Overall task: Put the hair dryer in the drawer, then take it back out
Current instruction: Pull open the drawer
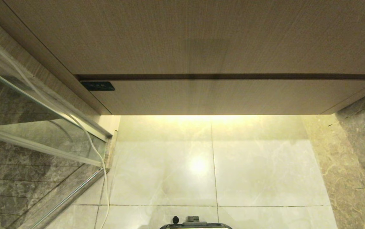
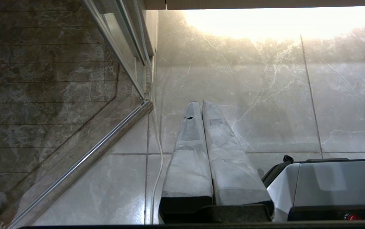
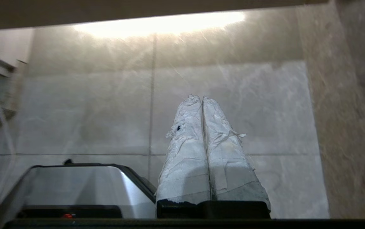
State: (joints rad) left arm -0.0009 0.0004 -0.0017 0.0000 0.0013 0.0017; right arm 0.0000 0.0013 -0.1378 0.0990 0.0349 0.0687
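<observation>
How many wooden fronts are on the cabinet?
2: a tall upper panel, and the shallow drawer right below it, shut, above the tiled floor. Others may lie out of view.

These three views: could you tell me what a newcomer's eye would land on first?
Probably the bright glow on the pale floor tiles under the shut wood-grain drawer. Then a white cord trailing down beside the glass panel on the left. Both the left gripper and right gripper are shut and empty.
</observation>
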